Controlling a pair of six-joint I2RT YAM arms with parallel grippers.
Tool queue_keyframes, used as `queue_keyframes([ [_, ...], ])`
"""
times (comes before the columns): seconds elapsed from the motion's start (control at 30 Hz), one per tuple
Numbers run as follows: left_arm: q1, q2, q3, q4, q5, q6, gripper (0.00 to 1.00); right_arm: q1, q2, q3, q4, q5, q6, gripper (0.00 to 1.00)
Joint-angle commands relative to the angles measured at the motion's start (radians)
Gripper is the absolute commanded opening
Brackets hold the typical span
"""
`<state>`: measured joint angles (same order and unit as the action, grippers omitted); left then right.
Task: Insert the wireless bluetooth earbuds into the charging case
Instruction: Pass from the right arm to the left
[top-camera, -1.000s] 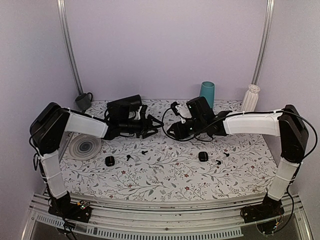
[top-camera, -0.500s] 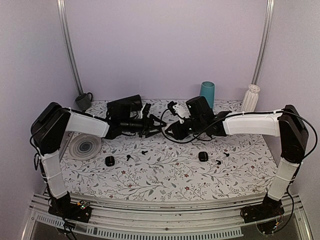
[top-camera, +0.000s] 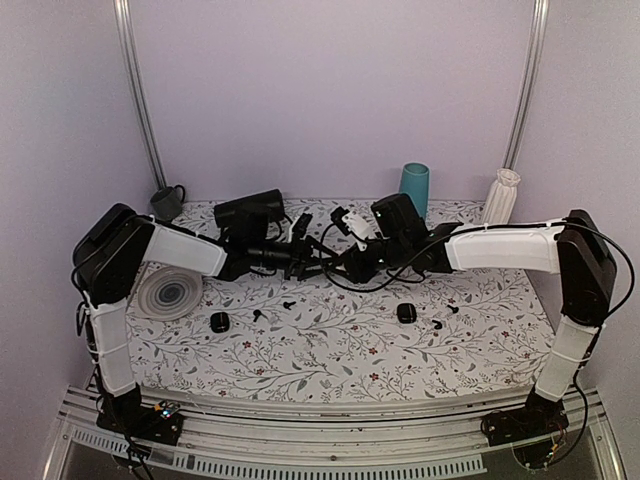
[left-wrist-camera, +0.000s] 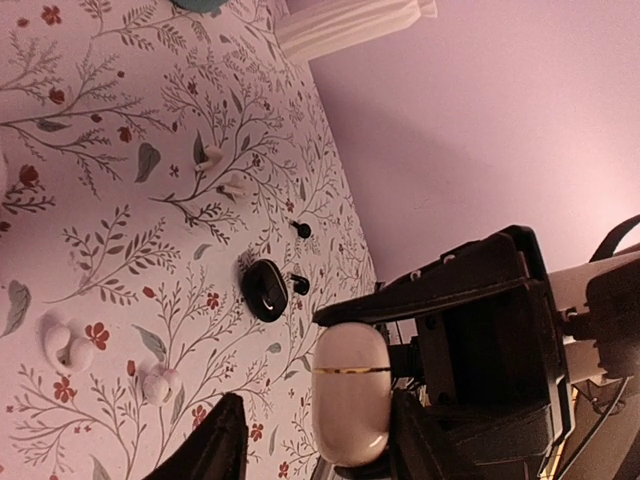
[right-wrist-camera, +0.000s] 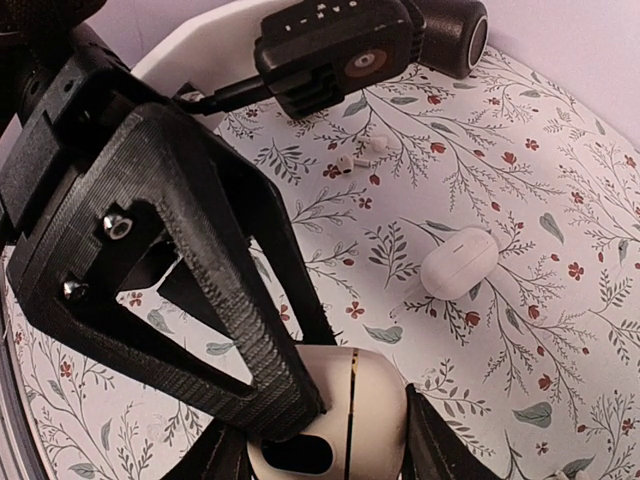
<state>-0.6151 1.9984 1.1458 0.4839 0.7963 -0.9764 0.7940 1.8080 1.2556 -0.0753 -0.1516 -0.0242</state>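
Mid-air handover. Over the last sec. the left gripper (left-wrist-camera: 318, 440) has reached in and narrowed its jaws around the closed charging case (left-wrist-camera: 350, 390) — one finger is still off it, so no grip yet. The right gripper (right-wrist-camera: 322, 455) stays clamped on the case. The earbuds (left-wrist-camera: 160, 383) lie on the table (left-wrist-camera: 120, 260) below both hands — none inserted; probably prep. for opening the lid.

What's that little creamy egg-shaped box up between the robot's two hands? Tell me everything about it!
The cream case is a smooth, glossy, plastic-looking rounded pebble, closed, with a thin gold line around it where lid meets base. A dark oval spot shows on one end. It is up off the table, clamped between the right gripper's fingers. The left gripper has a finger either side of it: one looks to touch it, the other stands apart.
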Motion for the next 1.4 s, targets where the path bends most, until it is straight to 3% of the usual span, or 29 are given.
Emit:
queue_keyframes([
  [0.0,-0.014,0.021,0.023,0.008,0.032,0.000,0.47,0.010,0.007,0.038,0.028,-0.026,-0.038,0.38],
  [0.33,-0.014,0.034,0.027,0.070,0.073,-0.053,0.40,0.013,0.029,0.059,0.011,-0.037,-0.065,0.38],
  [0.5,-0.013,0.031,0.022,0.101,0.084,-0.077,0.23,0.012,0.037,0.069,0.006,-0.025,-0.068,0.39],
  [0.63,-0.011,0.023,0.025,0.109,0.089,-0.066,0.01,0.011,0.032,0.066,0.009,-0.023,-0.053,0.46],
  [0.67,-0.009,0.019,0.029,0.103,0.087,-0.057,0.00,0.011,0.024,0.060,0.016,-0.024,-0.044,0.50],
  [0.83,0.005,-0.021,0.024,0.134,0.073,-0.004,0.00,0.007,-0.012,0.043,0.036,-0.031,-0.011,0.80],
  [0.97,0.025,-0.094,0.025,0.148,0.064,0.045,0.00,-0.022,-0.059,0.008,0.073,-0.123,0.070,0.92],
  [1.1,0.040,-0.137,0.023,0.168,0.061,0.095,0.00,-0.054,-0.122,-0.059,0.159,-0.264,0.214,0.96],
  [1.37,0.041,-0.205,0.008,0.311,0.068,0.104,0.00,-0.082,-0.203,-0.141,0.390,-0.444,0.513,0.93],
])
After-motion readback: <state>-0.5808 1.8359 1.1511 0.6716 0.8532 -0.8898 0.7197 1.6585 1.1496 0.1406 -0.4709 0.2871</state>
